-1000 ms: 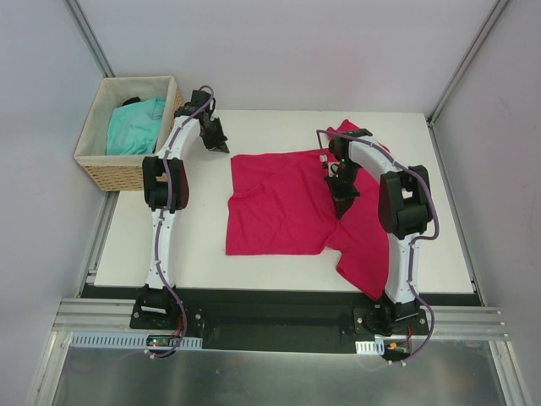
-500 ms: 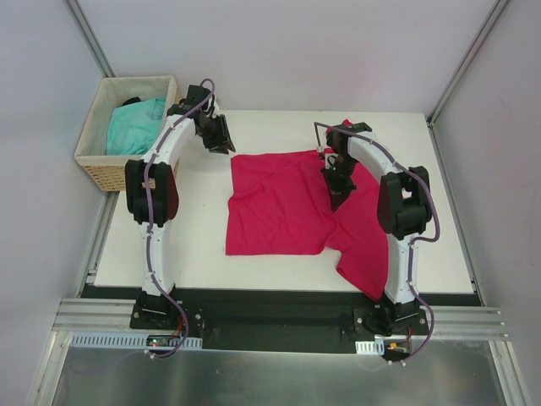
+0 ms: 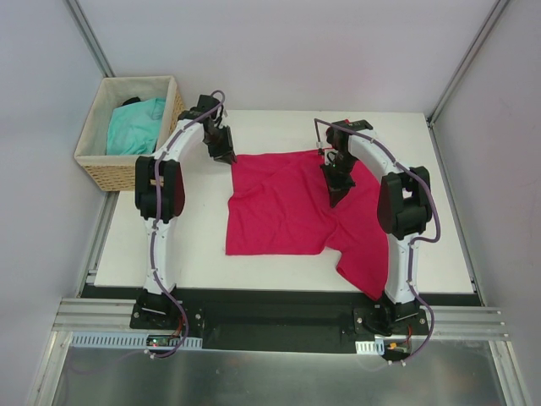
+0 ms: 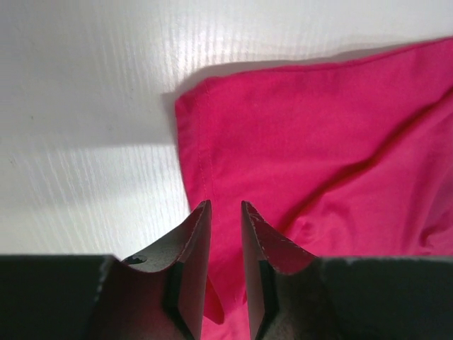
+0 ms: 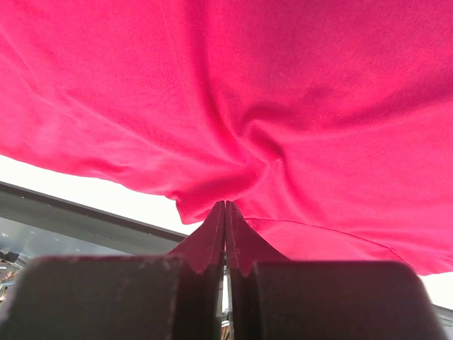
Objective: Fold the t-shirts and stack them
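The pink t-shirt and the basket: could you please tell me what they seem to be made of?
The pink t-shirt looks like soft, matte knit fabric, possibly cotton: it creases and has a stitched hem. The basket looks like wicker or similar: its tan wall shows a woven texture.

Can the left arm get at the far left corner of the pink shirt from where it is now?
Probably yes. The left pincer hangs right over that corner of the pink shirt, jaws a little apart, with nothing between them and the cloth. The basket sits off to its left.
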Motion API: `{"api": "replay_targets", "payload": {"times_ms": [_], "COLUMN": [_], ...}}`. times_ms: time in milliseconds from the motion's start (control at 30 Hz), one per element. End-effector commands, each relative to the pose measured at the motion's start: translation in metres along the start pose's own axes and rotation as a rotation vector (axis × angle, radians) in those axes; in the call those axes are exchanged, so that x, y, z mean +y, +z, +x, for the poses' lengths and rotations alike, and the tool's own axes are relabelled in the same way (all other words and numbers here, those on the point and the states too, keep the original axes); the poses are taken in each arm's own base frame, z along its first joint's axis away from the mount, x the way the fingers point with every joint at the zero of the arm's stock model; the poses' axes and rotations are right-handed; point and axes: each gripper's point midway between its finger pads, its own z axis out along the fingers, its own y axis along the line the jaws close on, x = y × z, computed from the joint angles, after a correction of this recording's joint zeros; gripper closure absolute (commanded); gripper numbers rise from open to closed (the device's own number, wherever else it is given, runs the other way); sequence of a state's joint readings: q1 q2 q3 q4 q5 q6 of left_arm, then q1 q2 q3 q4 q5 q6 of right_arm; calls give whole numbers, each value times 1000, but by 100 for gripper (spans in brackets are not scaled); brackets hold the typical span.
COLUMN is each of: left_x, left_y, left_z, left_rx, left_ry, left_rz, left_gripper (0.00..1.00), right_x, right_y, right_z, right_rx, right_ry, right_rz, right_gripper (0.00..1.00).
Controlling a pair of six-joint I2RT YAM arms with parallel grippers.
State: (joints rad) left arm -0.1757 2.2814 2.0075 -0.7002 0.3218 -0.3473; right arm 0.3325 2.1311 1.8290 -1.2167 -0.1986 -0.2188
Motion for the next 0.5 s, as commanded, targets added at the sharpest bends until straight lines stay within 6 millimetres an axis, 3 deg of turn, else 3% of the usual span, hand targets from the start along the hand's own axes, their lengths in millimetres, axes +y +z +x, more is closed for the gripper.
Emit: {"api": "replay_targets", "payload": {"times_ms": [0,467], "left_x": [8,17], "left_y": [5,15], "left_z": [-12,-25], "left_rx": [-29,-48], "left_ry": [30,21], "left_rz": [-43,-62], "left_gripper": [76,74], "right_x": [7,10], "right_y": [-21,-24], "right_z": [3,5], "right_rx": [-30,-35], "right_ry": [-10,-20], "right_rz": [-6,-21], "right_gripper": [99,99]}}
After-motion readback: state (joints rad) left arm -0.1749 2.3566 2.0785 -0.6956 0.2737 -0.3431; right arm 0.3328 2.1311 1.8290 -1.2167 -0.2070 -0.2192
